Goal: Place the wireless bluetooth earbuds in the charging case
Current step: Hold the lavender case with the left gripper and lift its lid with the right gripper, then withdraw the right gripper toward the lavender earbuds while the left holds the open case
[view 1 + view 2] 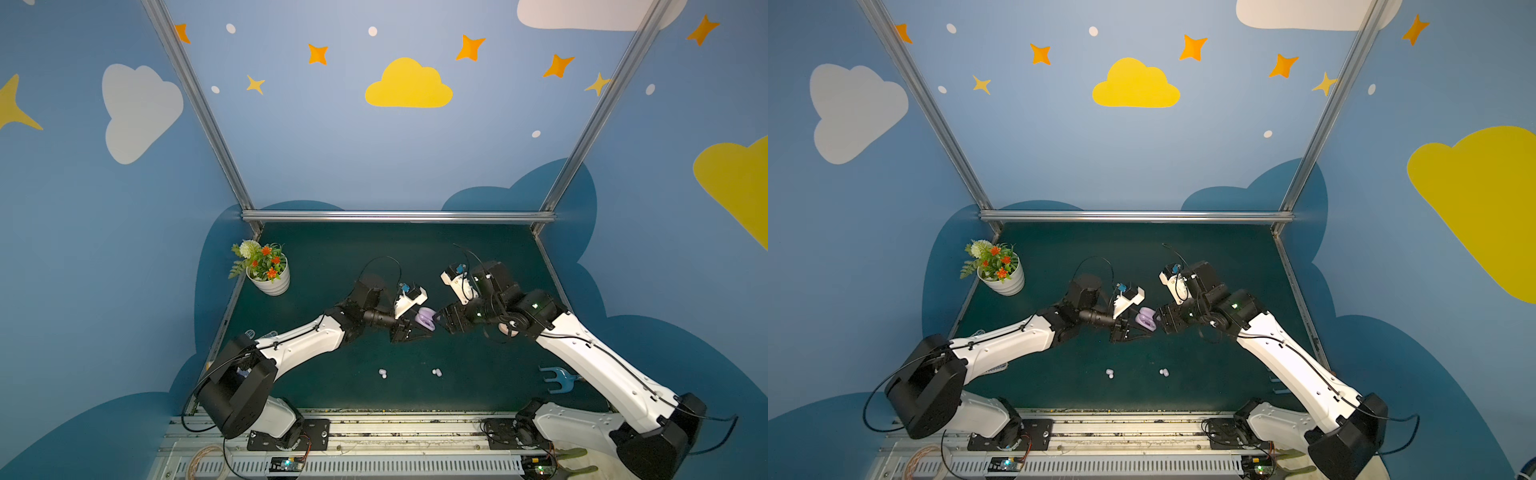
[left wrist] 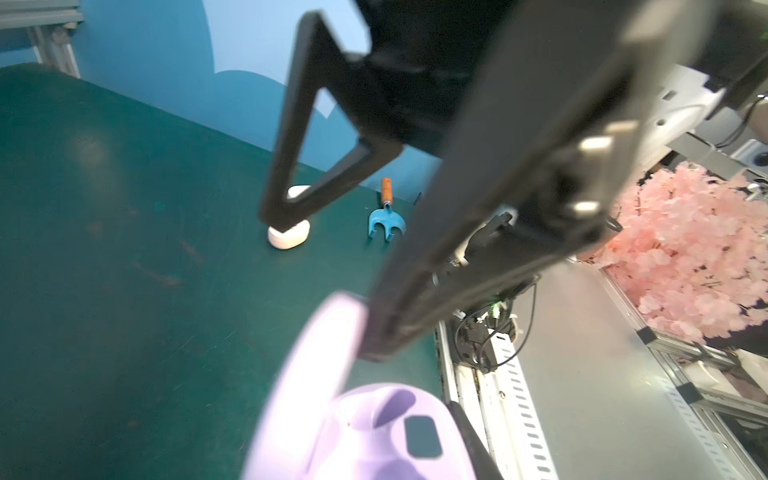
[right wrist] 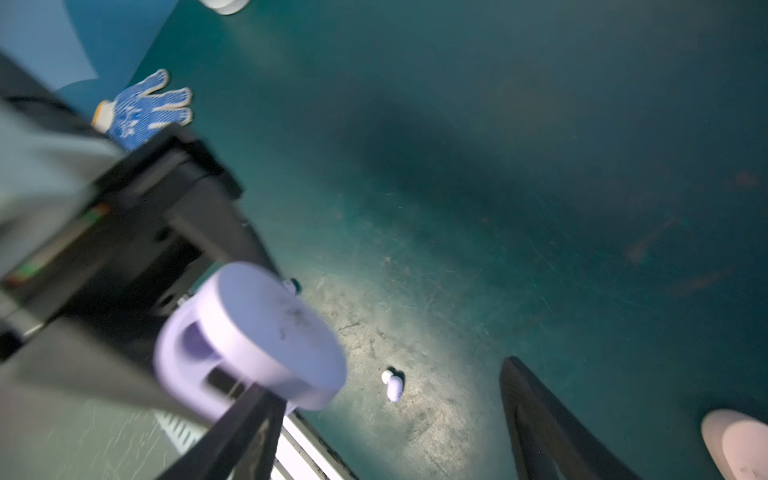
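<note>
Two earbuds are seen in both top views, one and a second lying apart on the green worktop [image 1: 332,374] toward its front edge, well apart from the lavender charging case [image 1: 425,319]. That case, its lid open, is held clear of the worktop, pinched by the left tool [image 1: 430,328]. The right tool [image 1: 439,323] is spread wide, with one finger [image 2: 457,249] at the lid's edge. A pale case [image 2: 288,232] is seen on the worktop near a blue garden fork [image 2: 386,220].
</note>
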Controlling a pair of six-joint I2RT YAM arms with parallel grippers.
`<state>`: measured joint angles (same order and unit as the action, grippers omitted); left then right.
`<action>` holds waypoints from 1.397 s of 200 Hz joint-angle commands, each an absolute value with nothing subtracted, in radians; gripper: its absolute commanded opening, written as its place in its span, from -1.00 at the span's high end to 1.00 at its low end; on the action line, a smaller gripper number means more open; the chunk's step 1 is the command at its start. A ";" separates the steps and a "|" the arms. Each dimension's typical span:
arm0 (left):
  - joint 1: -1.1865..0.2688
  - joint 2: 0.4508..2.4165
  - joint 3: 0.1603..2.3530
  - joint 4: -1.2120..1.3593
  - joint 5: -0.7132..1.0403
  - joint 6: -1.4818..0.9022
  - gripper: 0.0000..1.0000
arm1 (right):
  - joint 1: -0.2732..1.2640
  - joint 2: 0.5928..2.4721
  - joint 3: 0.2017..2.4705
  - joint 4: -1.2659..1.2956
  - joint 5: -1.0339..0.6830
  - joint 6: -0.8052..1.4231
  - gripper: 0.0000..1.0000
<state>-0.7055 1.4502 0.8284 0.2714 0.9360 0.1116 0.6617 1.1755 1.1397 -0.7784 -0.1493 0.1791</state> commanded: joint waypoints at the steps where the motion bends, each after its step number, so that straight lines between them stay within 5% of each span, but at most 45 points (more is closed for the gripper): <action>1: -0.710 1.415 0.844 0.297 0.984 0.120 0.46 | 0.644 1.191 1.168 -0.809 -0.104 0.196 -0.56; 172: -0.660 1.387 0.737 0.459 0.892 -0.008 0.47 | 0.615 1.125 1.214 -0.926 -0.304 0.306 -0.58; 279: -0.587 1.169 0.668 0.376 0.850 -0.036 0.48 | 0.727 1.090 0.815 -0.749 -0.275 0.623 -0.58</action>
